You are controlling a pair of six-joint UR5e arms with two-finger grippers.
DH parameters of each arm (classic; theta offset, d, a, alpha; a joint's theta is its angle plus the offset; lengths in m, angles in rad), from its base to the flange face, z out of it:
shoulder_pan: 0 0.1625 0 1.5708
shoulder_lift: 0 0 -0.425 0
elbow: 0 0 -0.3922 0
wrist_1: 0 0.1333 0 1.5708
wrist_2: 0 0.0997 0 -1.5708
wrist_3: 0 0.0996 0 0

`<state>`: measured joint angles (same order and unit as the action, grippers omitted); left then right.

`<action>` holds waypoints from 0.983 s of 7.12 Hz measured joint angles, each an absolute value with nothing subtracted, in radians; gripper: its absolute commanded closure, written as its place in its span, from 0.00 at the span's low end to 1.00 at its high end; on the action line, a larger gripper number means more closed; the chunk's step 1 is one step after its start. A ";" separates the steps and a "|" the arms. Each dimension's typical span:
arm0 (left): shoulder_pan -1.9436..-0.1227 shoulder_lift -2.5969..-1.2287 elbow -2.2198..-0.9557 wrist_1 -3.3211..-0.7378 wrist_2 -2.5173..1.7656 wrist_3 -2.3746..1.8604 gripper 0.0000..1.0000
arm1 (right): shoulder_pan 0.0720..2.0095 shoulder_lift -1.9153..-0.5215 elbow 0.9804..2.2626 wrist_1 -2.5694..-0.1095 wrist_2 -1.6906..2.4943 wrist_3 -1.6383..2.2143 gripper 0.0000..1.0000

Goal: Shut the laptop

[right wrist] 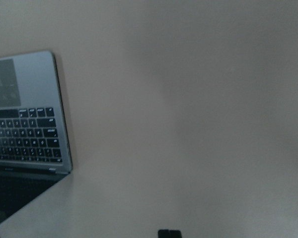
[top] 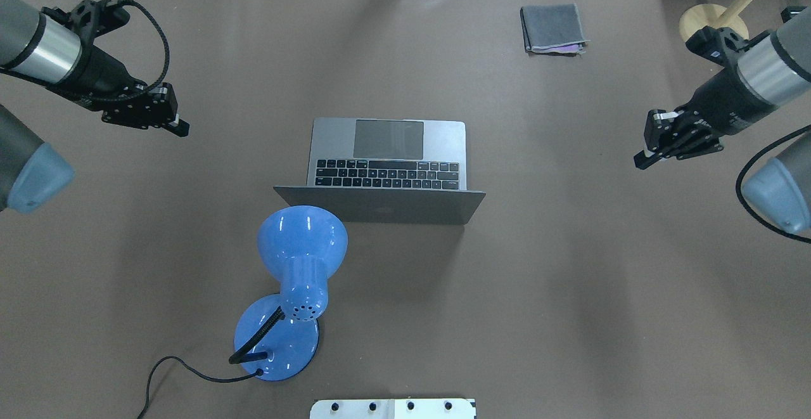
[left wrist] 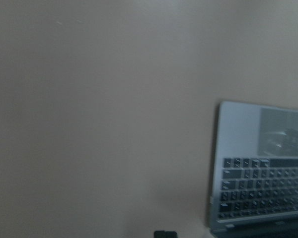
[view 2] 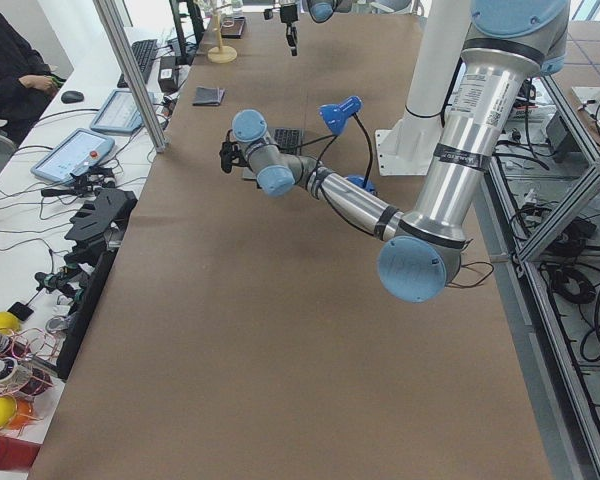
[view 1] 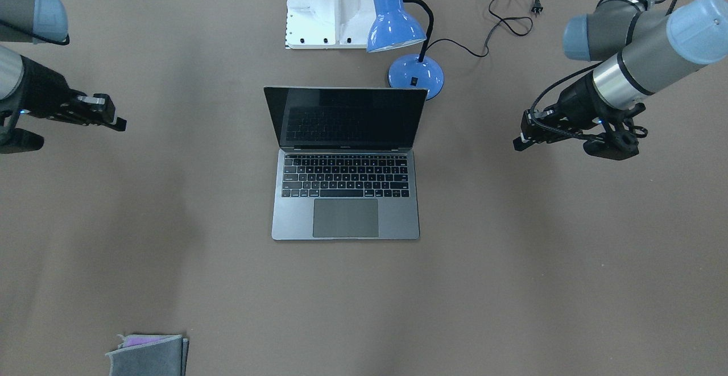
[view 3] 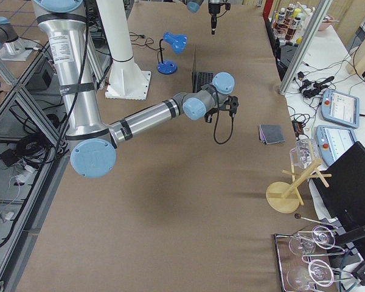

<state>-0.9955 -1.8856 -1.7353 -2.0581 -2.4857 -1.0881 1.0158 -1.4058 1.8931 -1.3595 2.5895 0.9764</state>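
Note:
The laptop (view 1: 345, 194) stands open in the middle of the brown table, its black screen dark and upright, its keyboard and trackpad bare. In the overhead view its lid's back (top: 388, 206) faces the robot. My left gripper (top: 180, 128) hovers well to the laptop's left, shut and empty; it shows on the right of the front-facing view (view 1: 518, 143). My right gripper (top: 640, 160) hovers well to the laptop's right, shut and empty. The left wrist view shows the laptop's keyboard corner (left wrist: 258, 188); the right wrist view shows the other corner (right wrist: 25, 124).
A blue desk lamp (top: 298, 260) stands just behind the lid on the robot's left side, its black cord (view 1: 512, 0) trailing on the table. A folded grey cloth (top: 552, 28) lies at the far edge. A wooden stand (top: 703, 19) is at the far right.

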 measured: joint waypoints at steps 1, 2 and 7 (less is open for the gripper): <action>-0.968 -1.895 -1.754 -2.058 -2.511 -1.109 1.00 | 0.940 -1.406 1.935 -1.340 2.590 1.069 1.00; -0.943 -1.894 -1.766 -2.058 -2.526 -1.125 1.00 | 0.871 -1.411 1.953 -1.306 2.584 1.137 1.00; -0.760 -1.882 -1.779 -2.061 -2.515 -1.163 1.00 | 0.734 -1.450 1.961 -1.192 2.560 1.214 1.00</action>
